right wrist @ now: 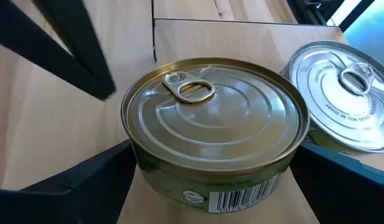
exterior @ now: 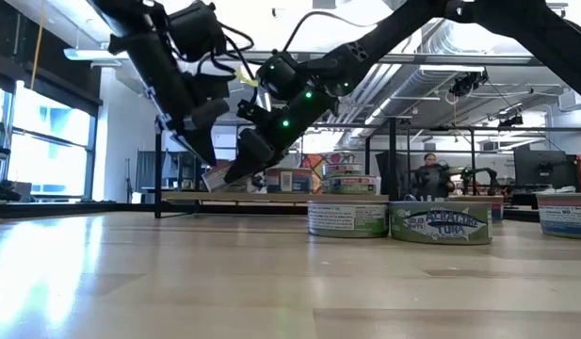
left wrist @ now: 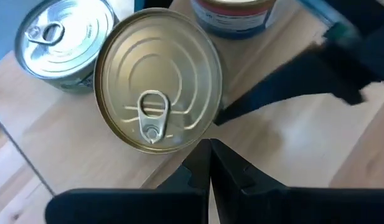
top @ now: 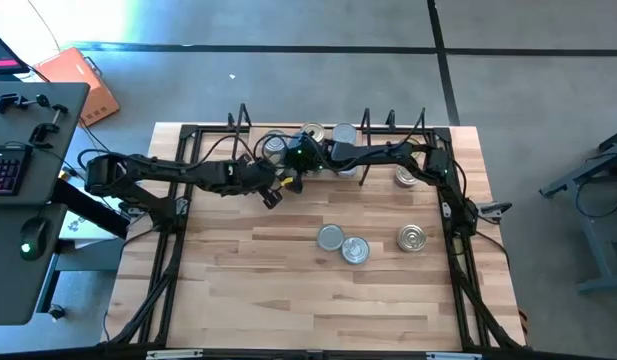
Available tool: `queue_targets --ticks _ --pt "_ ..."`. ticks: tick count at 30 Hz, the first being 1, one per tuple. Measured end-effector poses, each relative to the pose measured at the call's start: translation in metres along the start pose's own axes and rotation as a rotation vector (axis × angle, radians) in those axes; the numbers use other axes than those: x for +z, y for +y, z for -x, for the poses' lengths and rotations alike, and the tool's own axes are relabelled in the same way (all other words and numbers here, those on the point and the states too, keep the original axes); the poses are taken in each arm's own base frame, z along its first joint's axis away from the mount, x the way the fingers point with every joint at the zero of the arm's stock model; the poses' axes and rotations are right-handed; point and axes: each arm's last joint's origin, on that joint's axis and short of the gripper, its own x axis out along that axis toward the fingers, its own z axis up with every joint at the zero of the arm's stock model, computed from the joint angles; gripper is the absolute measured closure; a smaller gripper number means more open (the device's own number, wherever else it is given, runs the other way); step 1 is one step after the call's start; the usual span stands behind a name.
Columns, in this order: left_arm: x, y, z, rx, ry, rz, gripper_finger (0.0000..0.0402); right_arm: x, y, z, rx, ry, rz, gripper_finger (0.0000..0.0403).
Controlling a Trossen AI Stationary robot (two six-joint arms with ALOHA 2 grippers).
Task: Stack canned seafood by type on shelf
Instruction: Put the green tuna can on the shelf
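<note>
Item: my right gripper (right wrist: 210, 186), fingers spread wide either side of one gold-topped tin (right wrist: 213, 121) on the shelf (right wrist: 179, 43), gripping nothing yet.

Risk: closing off-centre could shove it into the silver-topped tin (right wrist: 347, 93) just beside it; my left gripper (left wrist: 209, 168), fingers pressed together and empty, hangs close enough to bump (a tight corner).

Count from overhead: four tins loose on the table (top: 238, 290), roughly four on the shelf, partly hidden.
</note>
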Motion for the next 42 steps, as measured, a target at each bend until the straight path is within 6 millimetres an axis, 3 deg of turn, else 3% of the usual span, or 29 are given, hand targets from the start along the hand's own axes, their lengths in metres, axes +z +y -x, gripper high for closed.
queue_targets --ticks 8,21,33,42 --pt "0.001 0.01 -0.011 0.017 -0.091 0.038 0.0401 0.0 0.0 0.0 -0.001 0.002 0.011 0.0006" --pt "0.005 0.029 -0.02 -0.044 -0.052 0.069 0.0401 0.0 0.0 0.0 -0.001 0.002 0.033 0.0006" --pt "0.003 0.036 -0.043 -0.08 0.008 0.096 0.0402 -0.003 -0.001 0.0 -0.036 0.041 0.049 0.0006" --pt "0.0 0.037 -0.042 -0.05 0.038 0.105 0.0402 0.008 -0.001 0.019 -0.026 0.033 0.061 0.0006"
